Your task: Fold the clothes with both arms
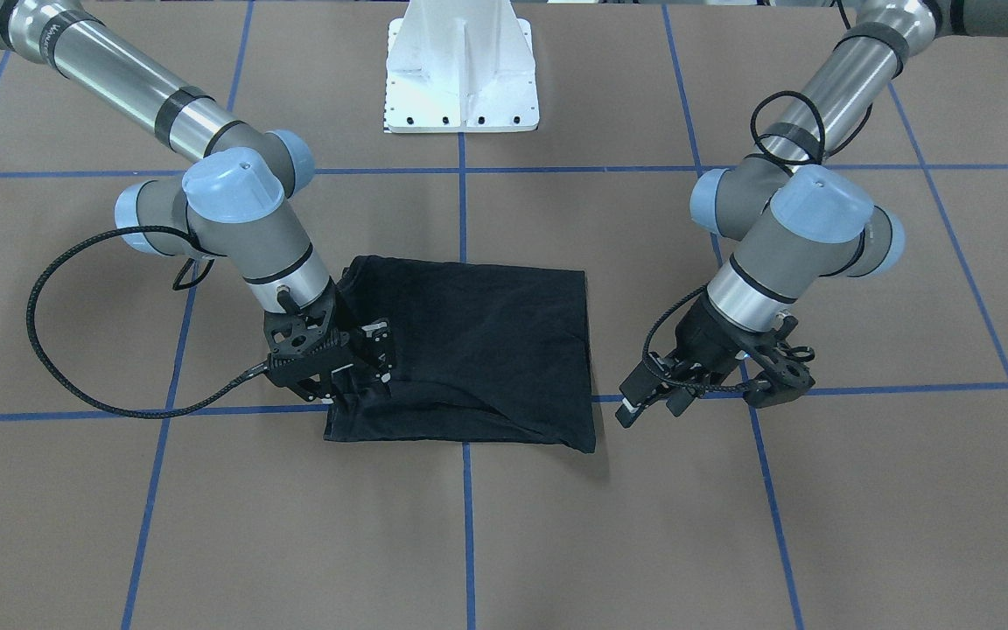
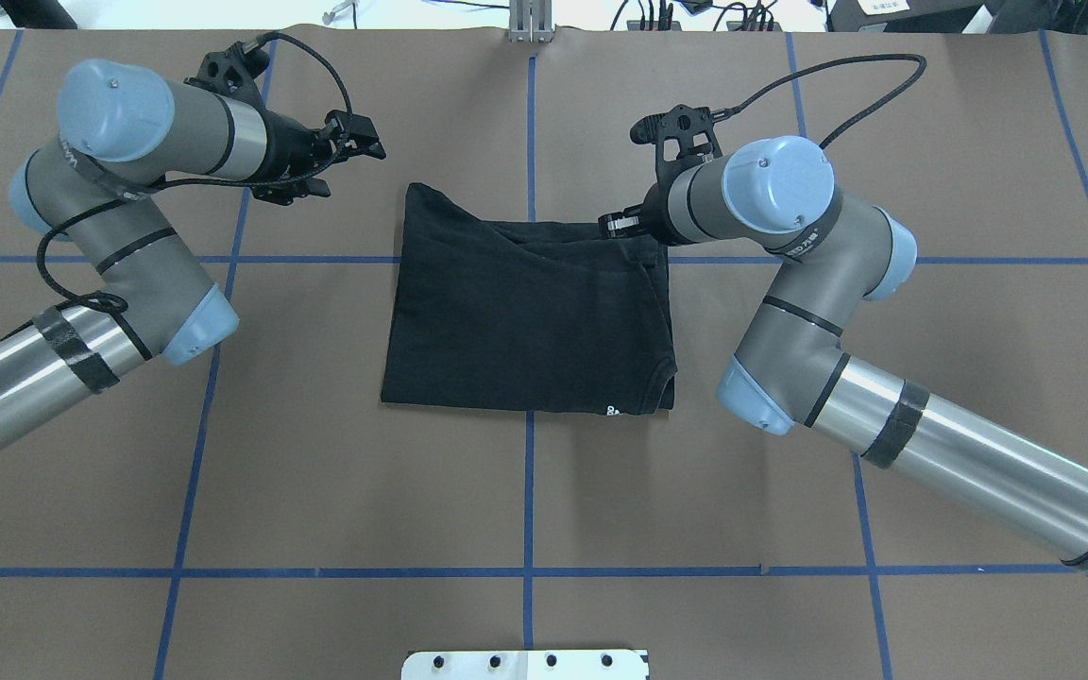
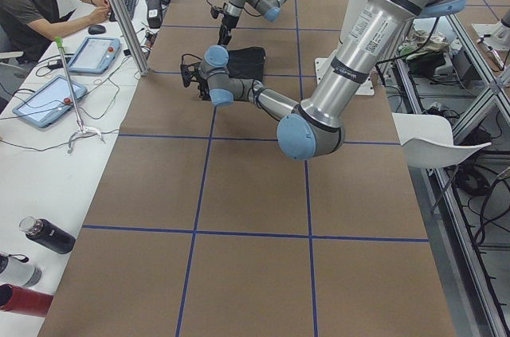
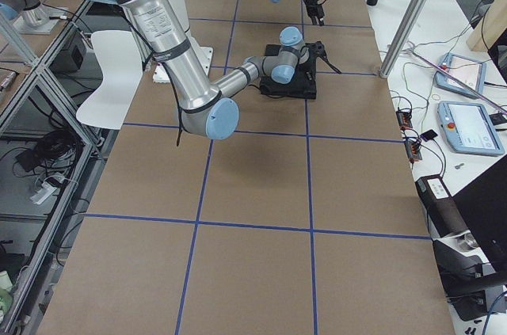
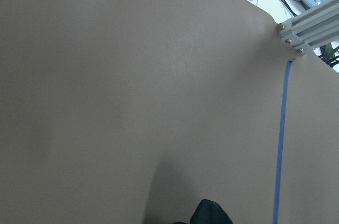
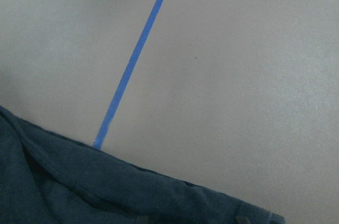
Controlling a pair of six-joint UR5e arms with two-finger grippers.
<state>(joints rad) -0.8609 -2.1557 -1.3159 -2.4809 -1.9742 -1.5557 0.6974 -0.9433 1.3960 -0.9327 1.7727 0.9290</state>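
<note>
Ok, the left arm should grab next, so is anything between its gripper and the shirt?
Nothing visible does. Only a strip of bare table lies between the left gripper and the nearest edge of the T-shirt.

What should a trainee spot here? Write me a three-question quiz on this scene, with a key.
1. True or false: the left gripper touches the T-shirt.
2. The T-shirt is: A) hanging from a gripper, B) lying folded on the table, C) draped over the table's edge.
3. Fill in: the gripper over the T-shirt's corner is the robot's ___ one.

Key: 1 false, it hangs beside it, apart. 2 B. 3 right: the right gripper.
</note>
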